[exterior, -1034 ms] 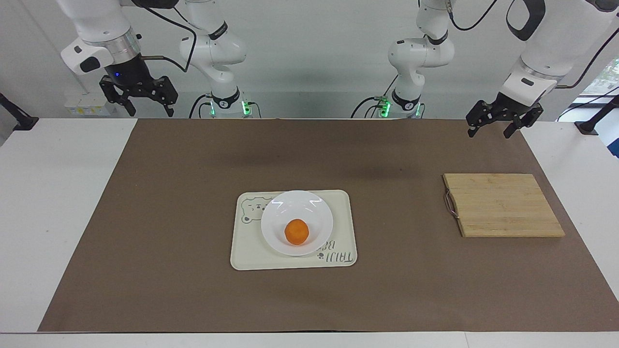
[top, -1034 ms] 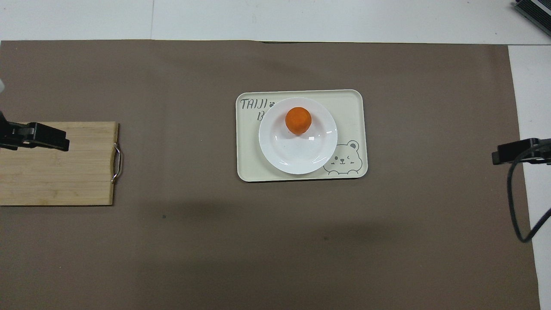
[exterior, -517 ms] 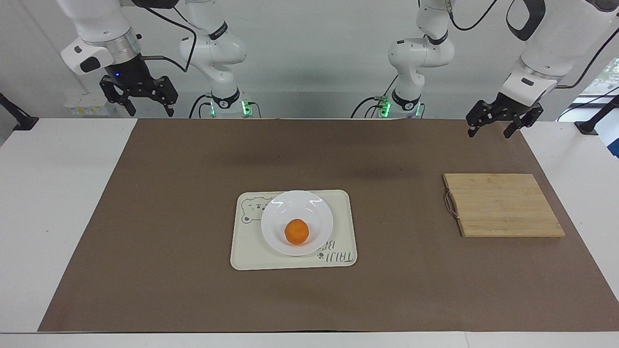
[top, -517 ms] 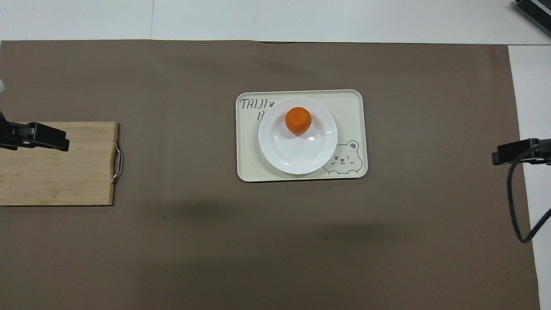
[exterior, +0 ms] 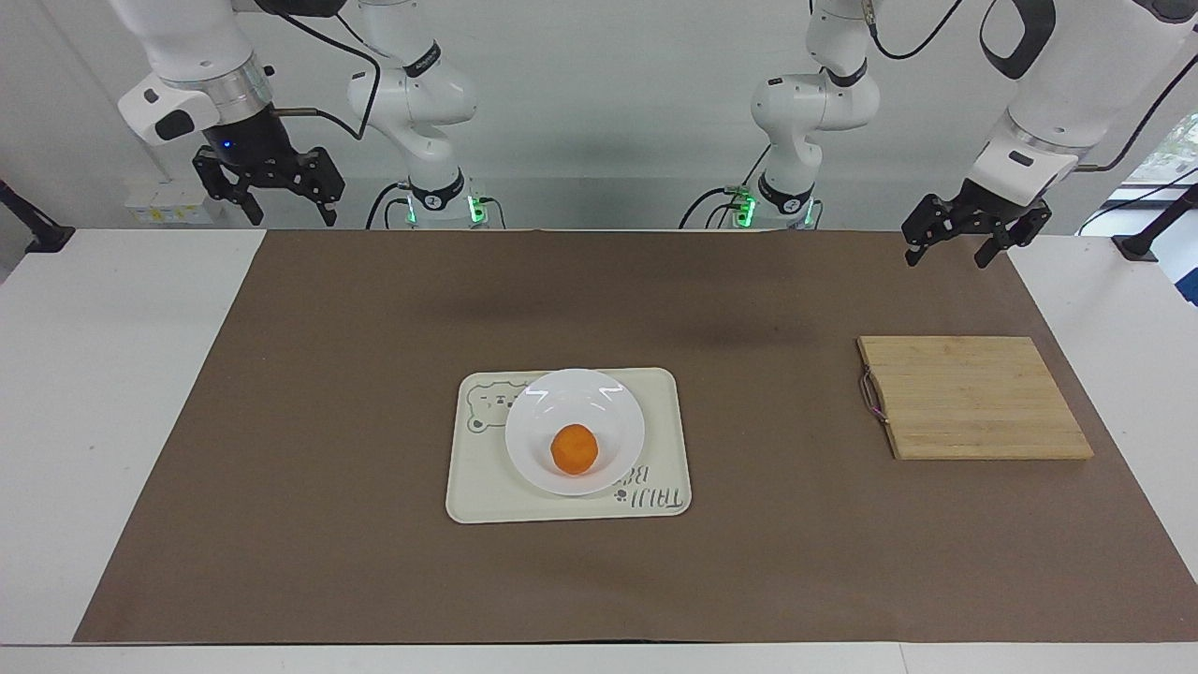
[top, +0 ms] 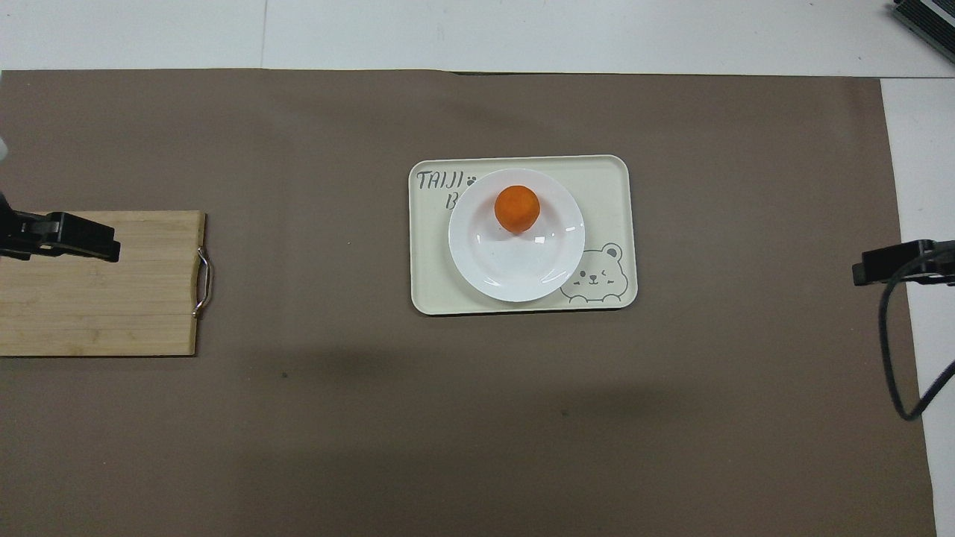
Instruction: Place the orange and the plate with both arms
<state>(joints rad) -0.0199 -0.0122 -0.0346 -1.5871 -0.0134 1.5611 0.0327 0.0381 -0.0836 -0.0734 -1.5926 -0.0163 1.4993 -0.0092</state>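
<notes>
**Orange on plate, plate on tray: the placing looks finished**

We see the orange [exterior: 573, 448] resting in the plate [exterior: 535, 462], toward the part of its well farther from the robots. The plate in turn sits on the cream tray [exterior: 477, 491] with the bear drawing, which lies about midway along the brown mat [exterior: 328, 374] covering the tabletop [exterior: 94, 374]. Nothing touches fruit, dish or tray.

Our left gripper [exterior: 969, 241] hangs in the air over the cutting board at the left arm's end of the tabletop, with its fingers spread apart and nothing between them. The wooden cutting board [exterior: 973, 398] lies bare at that same end. Our right gripper [exterior: 270, 195] is raised at the right arm's end, about midway between the front and back edges of the tabletop, fingers likewise spread wide and empty. Both arms stand well apart from the tray.

We judge the task to be at or very near its end: both things appear set down and released, and the arms look parked. As far as we can tell, nothing is left to grasp or carry; at most the arms settle into rest.
</notes>
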